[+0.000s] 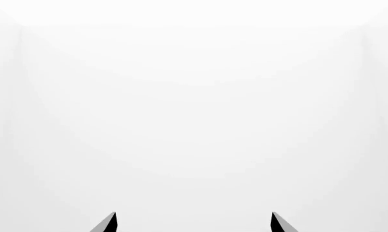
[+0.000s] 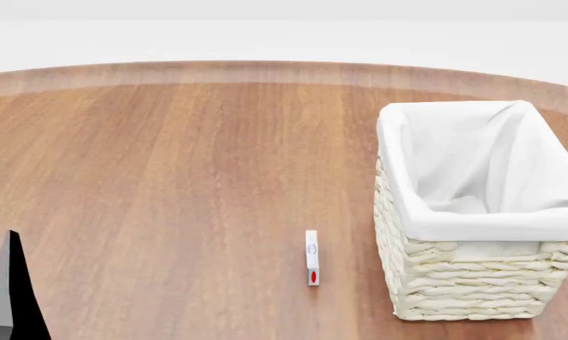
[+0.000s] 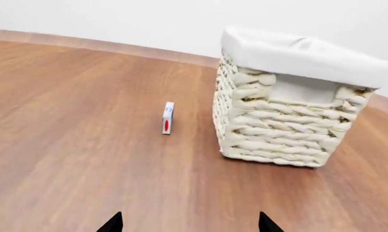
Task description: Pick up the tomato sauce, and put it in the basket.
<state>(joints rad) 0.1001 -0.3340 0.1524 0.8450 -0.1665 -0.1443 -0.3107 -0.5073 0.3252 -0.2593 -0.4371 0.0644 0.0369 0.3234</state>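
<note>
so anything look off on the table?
Yes. No can in any view. Beside the basket there is only a thin white sliver with a red spot, standing on edge on the table. Basket upright, its visible interior empty.

No legible text in any view.

The only printed item is a thin white box (image 2: 311, 257) standing on edge on the wooden tabletop (image 2: 171, 184), just beside the wicker basket (image 2: 454, 283). Its narrow face carries a red oval mark and a small bluish emblem above it, both too small to read in the head view and the right wrist view (image 3: 167, 117). The left wrist view shows only blank white.
</note>
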